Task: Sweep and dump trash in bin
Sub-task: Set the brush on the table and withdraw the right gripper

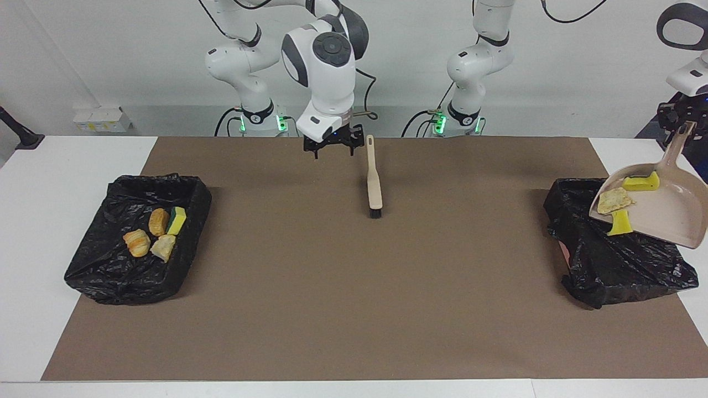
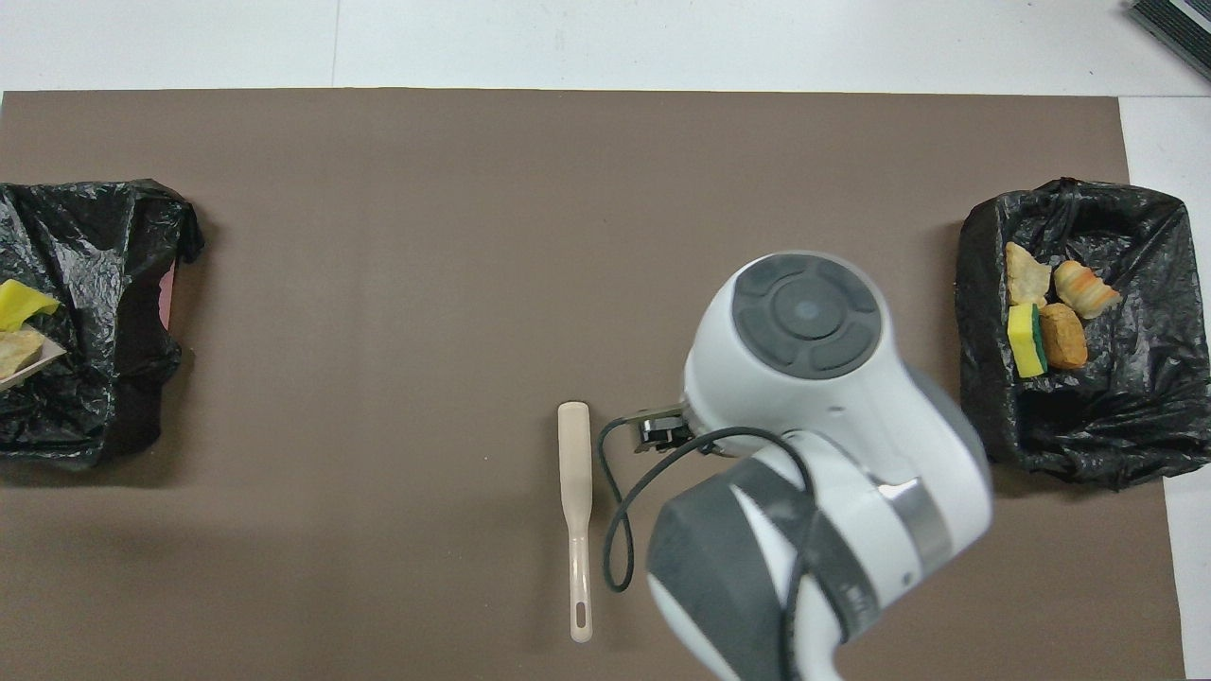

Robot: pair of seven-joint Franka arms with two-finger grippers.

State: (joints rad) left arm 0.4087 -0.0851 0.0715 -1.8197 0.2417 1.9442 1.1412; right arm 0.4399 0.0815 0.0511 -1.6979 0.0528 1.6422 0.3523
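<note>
1. The brown paper mat covers most of the white table.
2. Two bins lined with black bags sit on it: one bin at the right arm's end, the other bin at the left arm's end.
3. The right arm's gripper hangs high over the mat near the robots, just beside the brush handle; its fingers point down, spread wide and holding nothing.
4. The beige dustpan is held tilted over the left-arm-end bin, its handle rising toward the left gripper at the frame edge (whether those fingers are closed on the handle I cannot tell).
5. The beige brush lies flat mid-mat, dark bristles pointing away from the robots, touched by nothing.
6. Trash in the dustpan: a tan bread piece at the pan's lip, a yellow sponge chunk higher in the pan, and another yellow sponge chunk hanging off the lip over the bag.
7. Trash in the right-arm-end bin: a golden pastry lump, a brown bread lump, a pale bread piece and a yellow-green sponge, clustered together.
</note>
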